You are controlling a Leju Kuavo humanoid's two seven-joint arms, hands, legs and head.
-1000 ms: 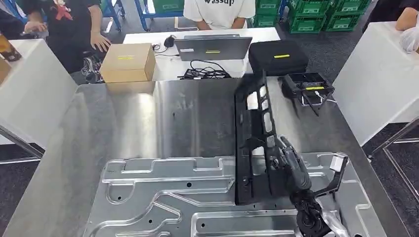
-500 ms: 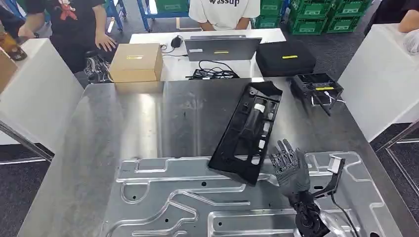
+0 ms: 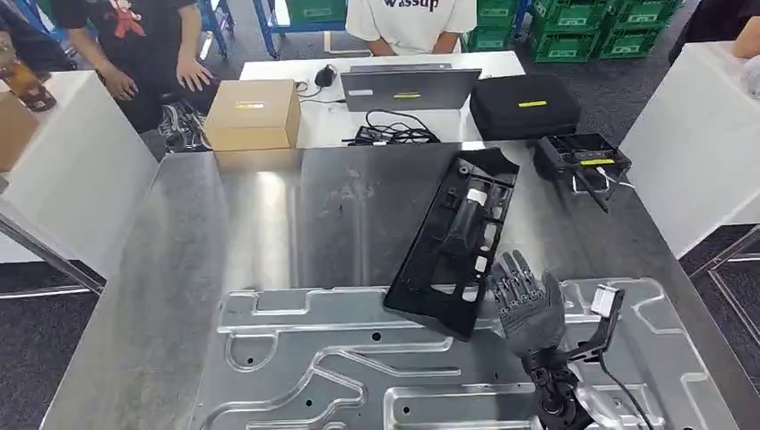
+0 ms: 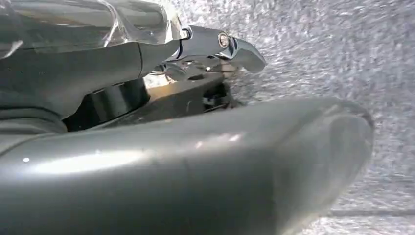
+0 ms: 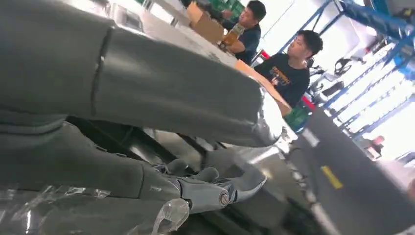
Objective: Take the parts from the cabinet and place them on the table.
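Observation:
A long black plastic part [image 3: 457,242] lies flat and slanted on the steel table [image 3: 269,224]. Its near end overlaps a large stamped metal sheet [image 3: 341,358]. My right hand [image 3: 524,305] is at the part's near right corner with its fingers spread and nothing in its grasp; I cannot tell whether the fingertips touch the part. The right wrist view shows this hand [image 5: 147,122] with thumb and fingers apart. My left hand [image 4: 195,147] hangs over grey carpet, thumb and fingers apart, holding nothing.
Beyond the far table edge stand a cardboard box [image 3: 253,114], a laptop [image 3: 410,88], a black case [image 3: 524,106] and a black device [image 3: 582,157]. People sit behind them. White tables flank both sides [image 3: 708,134].
A second ago my right hand held the black part up on its edge. The part now lies flat and slanted, and the hand has let go and spread its fingers.

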